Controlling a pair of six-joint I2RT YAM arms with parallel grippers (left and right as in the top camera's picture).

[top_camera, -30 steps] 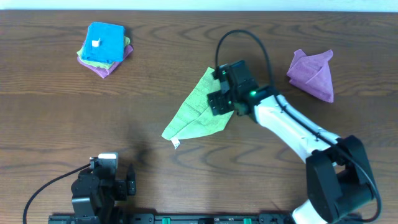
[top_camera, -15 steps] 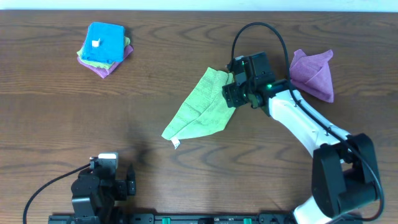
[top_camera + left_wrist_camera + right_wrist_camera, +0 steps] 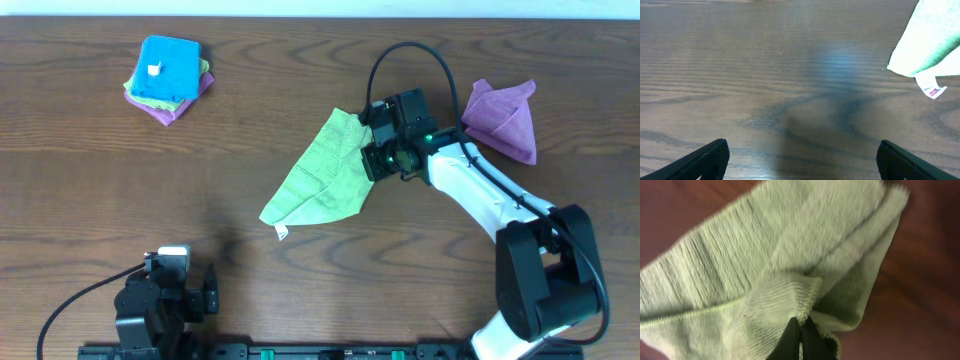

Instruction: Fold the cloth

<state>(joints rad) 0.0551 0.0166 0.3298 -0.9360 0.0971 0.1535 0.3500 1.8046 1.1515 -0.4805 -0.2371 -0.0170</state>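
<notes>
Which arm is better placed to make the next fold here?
Right. The right gripper is shut on an edge of the cloth; the left gripper is open and apart from the cloth, touching nothing.

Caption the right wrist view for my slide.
Right gripper shut on a folded edge of the lime-green cloth.

Only the tight-pressed finger ends of the right gripper (image 3: 800,329) showed at the wrist view's lower edge. The cloth (image 3: 770,255) ahead of them was blurred and ran off the left and lower edges. Ahead and right of the left gripper (image 3: 803,147), whose fingers the lower edge cut off, the tag (image 3: 931,89) bore red print too small to read.
</notes>
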